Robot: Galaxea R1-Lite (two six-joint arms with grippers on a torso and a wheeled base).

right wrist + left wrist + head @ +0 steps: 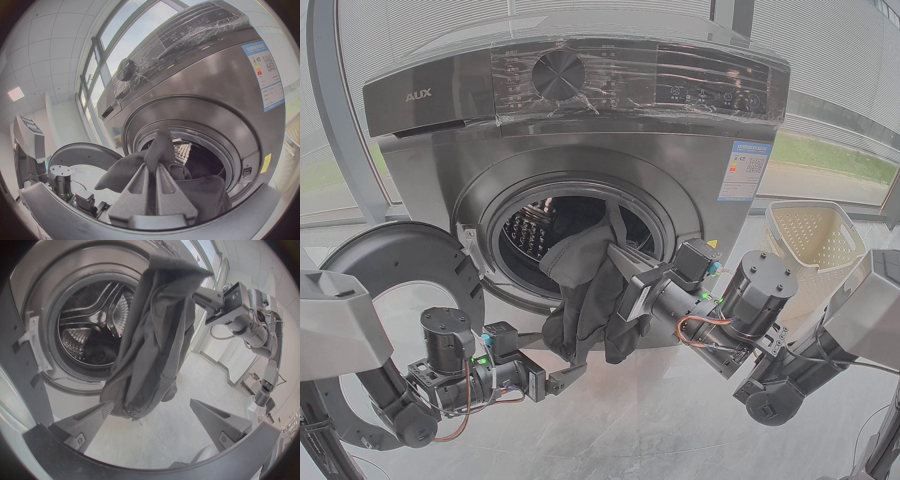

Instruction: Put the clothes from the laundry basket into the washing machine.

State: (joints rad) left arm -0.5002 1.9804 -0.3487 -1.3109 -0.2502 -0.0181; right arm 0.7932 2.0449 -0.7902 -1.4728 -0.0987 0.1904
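Left gripper [150, 403] hangs released below the washer [581, 156] mouth; right gripper [152, 167], arm outstretched, clenches a dark garment [587, 294] at that mouth.

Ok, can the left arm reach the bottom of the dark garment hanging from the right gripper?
Probably yes: the open left gripper sits just beneath the hanging hem of the dark garment, with nothing between them.

Premises: glazed test room. Tall windows [131, 37], panelled ceiling [47, 40], polished floor [650, 412] noted. The washing machine [650, 169] controls are film-wrapped.
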